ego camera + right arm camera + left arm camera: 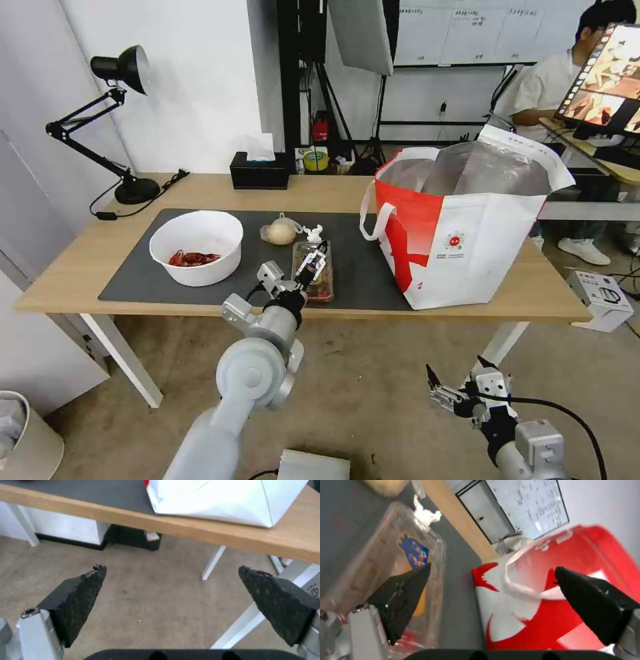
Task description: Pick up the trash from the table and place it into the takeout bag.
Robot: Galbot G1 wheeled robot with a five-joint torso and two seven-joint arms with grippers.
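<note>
Your left claw (313, 261), spread wide, hovers over the clear plastic clamshell tray (313, 283), whose long axis runs near-to-far.

We see bright, even indoor light in head view; soft shadows under white bowl (196, 247) and beside takeout bag (467, 233). Foil lining shows dull glare. Straight lines bow toward frame edges. Left wrist view heavily blurred, clamshell tray (386, 580) smeared. Right wrist view softer, floor evenly lit.
</note>
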